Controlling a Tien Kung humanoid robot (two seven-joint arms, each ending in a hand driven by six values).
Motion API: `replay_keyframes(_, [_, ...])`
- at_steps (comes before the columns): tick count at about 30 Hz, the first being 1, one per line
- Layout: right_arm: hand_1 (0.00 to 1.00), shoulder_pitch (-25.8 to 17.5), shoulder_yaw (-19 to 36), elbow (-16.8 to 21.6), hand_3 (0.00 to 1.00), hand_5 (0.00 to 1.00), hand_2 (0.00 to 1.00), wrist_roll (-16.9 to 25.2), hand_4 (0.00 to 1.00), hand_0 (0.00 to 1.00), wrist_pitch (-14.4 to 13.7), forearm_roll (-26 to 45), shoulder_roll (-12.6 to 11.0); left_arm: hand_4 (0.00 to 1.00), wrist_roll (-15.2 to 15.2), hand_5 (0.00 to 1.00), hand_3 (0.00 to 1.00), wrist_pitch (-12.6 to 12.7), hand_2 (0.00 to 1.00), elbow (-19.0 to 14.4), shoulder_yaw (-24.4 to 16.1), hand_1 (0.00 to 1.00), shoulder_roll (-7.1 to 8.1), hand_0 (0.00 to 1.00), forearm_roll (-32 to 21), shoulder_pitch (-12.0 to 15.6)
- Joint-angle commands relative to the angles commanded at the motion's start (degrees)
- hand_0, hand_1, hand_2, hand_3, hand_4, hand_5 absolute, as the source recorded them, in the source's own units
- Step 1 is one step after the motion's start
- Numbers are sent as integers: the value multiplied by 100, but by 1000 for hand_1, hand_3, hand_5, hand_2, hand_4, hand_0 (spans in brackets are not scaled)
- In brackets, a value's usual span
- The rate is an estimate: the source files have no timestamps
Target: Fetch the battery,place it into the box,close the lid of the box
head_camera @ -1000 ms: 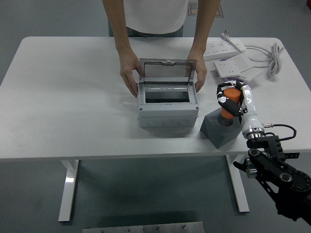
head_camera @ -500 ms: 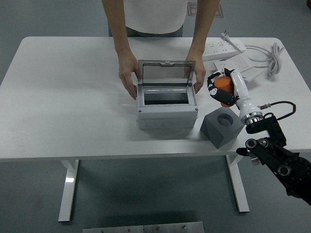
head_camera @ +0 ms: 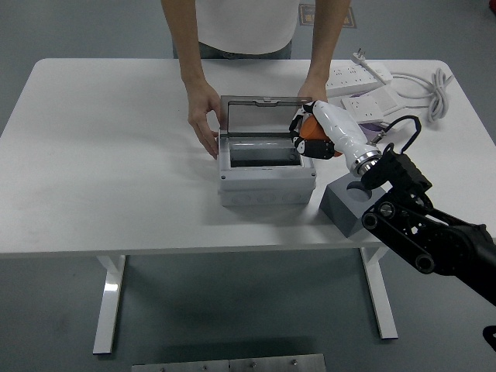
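The grey box (head_camera: 266, 183) stands in the middle of the table with its smoky clear lid (head_camera: 263, 116) raised upright. My right hand (head_camera: 314, 136) is shut on the orange battery (head_camera: 315, 132) and holds it over the box's right rim, above the open cavity. A person at the far side holds the box with one hand (head_camera: 203, 116) on its left and the other hand (head_camera: 314, 91) behind its right side. The dark grey holder block (head_camera: 350, 205), with its round hole empty, sits right of the box. My left arm is out of view.
Two white power strips (head_camera: 359, 76) with a coiled white cable (head_camera: 434, 89) lie at the table's back right. The white table (head_camera: 101, 155) has its near edge just in front of the box and block.
My right hand carried the orange battery left, from above the block to over the box's right rim. The person's hands stayed on the box.
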Motion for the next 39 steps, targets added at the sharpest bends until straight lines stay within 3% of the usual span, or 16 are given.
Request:
replay_keyframes(8, [256, 515, -609, -347, 326, 2, 311, -358, 159, 177, 333, -983, 526, 690, 28, 177, 603, -10, 666, -12, -35, 716, 31, 563, 59, 2])
replay_keyframes(16, [252, 833, -858, -717, 324, 2, 307, -447, 152, 175, 379, -1106, 934, 691, 44, 176, 604, -35, 666, -16, -66, 716, 59, 564, 129, -11])
replay_keyframes(28, [252, 1111, -964, -1477, 329, 2, 305, -363, 156, 177, 150, -727, 1197, 692, 57, 176, 605, -73, 666, -19, -111, 717, 85, 565, 230, -36])
replay_keyframes(39, [252, 1062, -1028, -1717, 334, 2, 304, -292, 163, 179, 0, -405, 1302, 691, 57, 176, 604, -85, 665, -18, -120, 717, 88, 565, 260, -58])
